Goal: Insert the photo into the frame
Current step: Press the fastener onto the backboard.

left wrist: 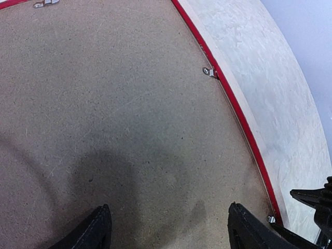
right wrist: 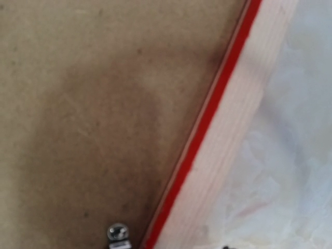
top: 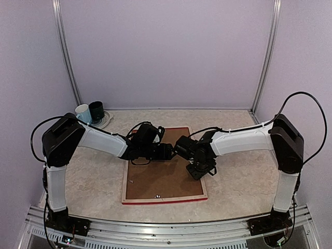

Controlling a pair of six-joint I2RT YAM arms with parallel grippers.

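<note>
The frame (top: 165, 199) lies face down on the table, showing a red inner edge (left wrist: 236, 109) and pale wood sides (right wrist: 244, 119). A brown backing board (top: 161, 181) fills it. The photo is hidden. My left gripper (top: 166, 152) hovers over the board's upper middle. It is open, with its black fingertips (left wrist: 101, 228) wide apart and only bare board (left wrist: 114, 104) between them. My right gripper (top: 200, 169) points down at the frame's right side. Its fingers do not show in the right wrist view, which looks at the board (right wrist: 104, 104) and the frame's rail.
Small metal retaining clips (left wrist: 210, 72) sit along the frame's inner edge, one close under the right wrist camera (right wrist: 118, 233). A white cup (top: 83, 112) and a dark cup (top: 96, 110) stand on a saucer (top: 106, 120) at the back left. Purple walls enclose the table.
</note>
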